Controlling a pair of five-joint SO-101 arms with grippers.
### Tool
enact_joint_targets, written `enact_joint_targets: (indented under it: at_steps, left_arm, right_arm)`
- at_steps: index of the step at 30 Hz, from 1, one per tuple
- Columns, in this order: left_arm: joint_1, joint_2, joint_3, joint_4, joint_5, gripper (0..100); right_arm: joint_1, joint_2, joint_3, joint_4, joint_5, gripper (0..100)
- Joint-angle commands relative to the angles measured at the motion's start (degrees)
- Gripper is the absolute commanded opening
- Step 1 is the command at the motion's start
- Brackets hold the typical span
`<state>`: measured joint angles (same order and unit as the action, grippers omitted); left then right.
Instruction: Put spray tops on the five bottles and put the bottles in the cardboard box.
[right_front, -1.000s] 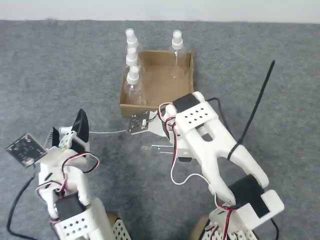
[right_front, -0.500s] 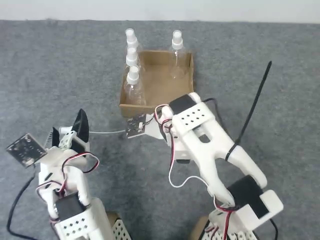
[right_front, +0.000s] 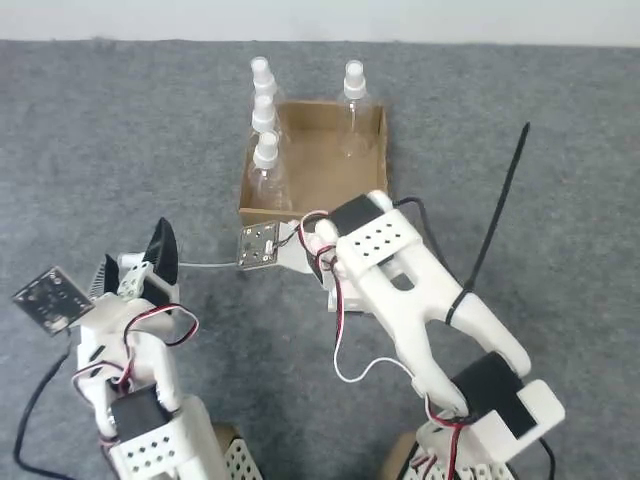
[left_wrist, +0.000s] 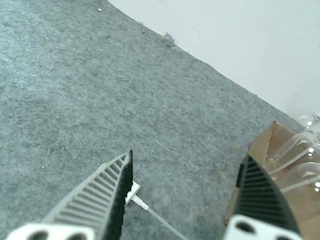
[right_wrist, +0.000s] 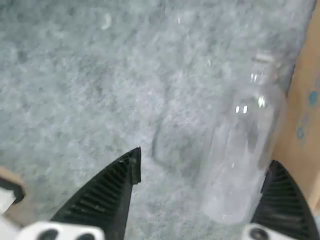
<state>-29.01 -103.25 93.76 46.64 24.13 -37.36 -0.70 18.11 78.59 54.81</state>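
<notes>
The last bottle (right_wrist: 240, 165) lies on the grey carpeted counter (right_front: 120, 130), just beside the outer wall of the cardboard box (right_front: 318, 170). It is clear, and its neck looks bare, with no spray top that I can make out, though that is hard to tell. The right gripper (right_wrist: 205, 157) hangs over it released, its fingers spread wide with the bottle between them, closer to the finger on the box side; neither finger seems to touch it. In the box, the front bottle (right_front: 268, 165), the middle bottle (right_front: 264, 112) and the back bottle (right_front: 261, 75) stand in a row along one wall, and the corner bottle (right_front: 353, 90) stands at the far opposite corner. All four carry white spray tops. So, as I judge it, four of the five are done, and what is left is this one: a top if it lacks one, then the lift into the box. The left gripper (left_wrist: 188, 157) waits well apart from the box, released and holding nothing, above a white spray top with its thin tube on the carpet.
</notes>
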Motion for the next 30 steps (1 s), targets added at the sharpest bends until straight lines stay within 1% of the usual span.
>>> enact_joint_targets:
  at_steps: [1, 5, 12, 15, 18, 21, 25, 30]
  left_arm:
    - [0.18, -1.49, -2.15, -1.93, -0.26, 32]
    - [0.18, -1.49, -2.15, -1.93, -0.26, 32]
    - [0.18, -1.49, -2.15, -1.93, -0.26, 32]
    - [0.18, -1.49, -2.07, -1.93, -0.26, 32]
    - [0.18, -1.49, -2.07, -1.93, -0.26, 32]
    - [0.18, -1.49, -2.07, -1.93, -0.26, 32]
    - [0.18, -1.49, -2.07, -1.93, -0.26, 32]
    - [0.18, -1.49, -2.07, -1.93, -0.26, 32]
  right_arm:
    - [-2.33, -3.74, 1.85, -4.97, -0.79, 33.6]
    - [-3.74, -3.3, 4.04, -8.48, -0.79, 33.6]
    - [-3.47, -2.86, 4.13, -10.59, -1.05, 33.5]
    - [-3.47, -0.22, 4.13, -12.18, -1.05, 33.4]
    - [-3.47, 3.21, 3.25, -14.55, -1.05, 28.4]
    - [-2.95, 5.76, 1.14, -14.46, -1.05, 24.0]
    - [-1.36, 7.08, 0.0, -14.2, -0.88, 23.8]
    - [-1.01, 6.99, 0.09, -14.02, -0.88, 23.9]
